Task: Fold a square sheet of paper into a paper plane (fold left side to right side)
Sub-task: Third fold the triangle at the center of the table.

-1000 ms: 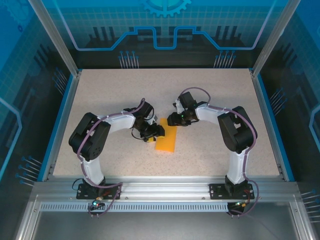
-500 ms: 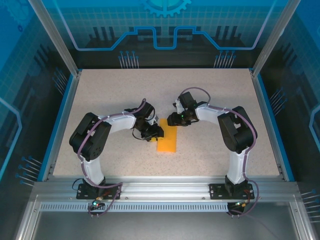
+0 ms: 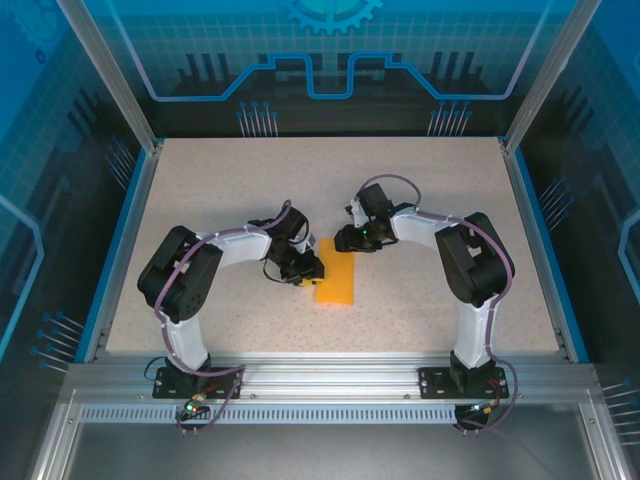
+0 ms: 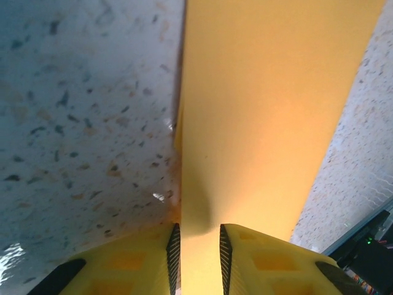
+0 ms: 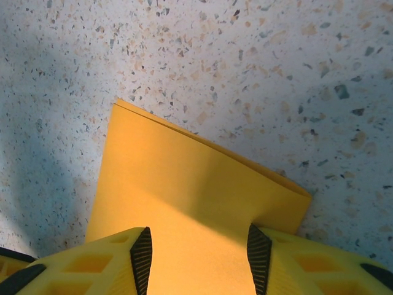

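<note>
Can't call the narrow-gapped left gripper (image 4: 198, 236) a sure pinch on the square sheet of paper (image 4: 270, 110) — right gripper (image 5: 199, 246) spread wide — might slip and fold crooked.

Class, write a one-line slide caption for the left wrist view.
Yellow fingers of the left gripper, narrowly apart, straddle the folded orange paper on the speckled table.

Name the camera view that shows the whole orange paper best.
Top external: the folded orange paper shows nearly its whole narrow rectangular outline there. Left wrist gives a close strip of it running off frame; right wrist gives one end, with layered edges.
</note>
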### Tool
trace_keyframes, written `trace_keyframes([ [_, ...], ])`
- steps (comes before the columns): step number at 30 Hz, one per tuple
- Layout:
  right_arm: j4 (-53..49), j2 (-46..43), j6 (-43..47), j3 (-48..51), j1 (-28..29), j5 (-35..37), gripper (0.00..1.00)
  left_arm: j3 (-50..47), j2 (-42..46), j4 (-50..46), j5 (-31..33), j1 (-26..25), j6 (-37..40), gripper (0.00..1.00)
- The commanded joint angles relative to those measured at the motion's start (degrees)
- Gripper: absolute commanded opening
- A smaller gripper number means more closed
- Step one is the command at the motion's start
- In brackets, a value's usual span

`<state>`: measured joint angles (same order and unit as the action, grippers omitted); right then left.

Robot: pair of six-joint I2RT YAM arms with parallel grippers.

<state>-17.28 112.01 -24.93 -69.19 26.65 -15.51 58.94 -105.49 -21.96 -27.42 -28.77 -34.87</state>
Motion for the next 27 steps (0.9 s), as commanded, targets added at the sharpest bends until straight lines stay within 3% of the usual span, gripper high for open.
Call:
trace_keyframes([
  [1,-1.9,1.7,1.1,-0.1,0.9,-0.5,0.49,-1.1,2.1,-0.5,0.2,-0.5,-1.2,0.28],
  [20,-1.4,1.2,1.5,0.0,0.9,-0.5,0.49,-1.5,2.7,-1.2,0.9,-0.6,-1.5,0.09],
  [27,1.9,-3.4,4.4,1.2,0.9,1.0,0.61,-2.6,4.3,-0.8,0.9,-0.8,-3.9,0.04],
])
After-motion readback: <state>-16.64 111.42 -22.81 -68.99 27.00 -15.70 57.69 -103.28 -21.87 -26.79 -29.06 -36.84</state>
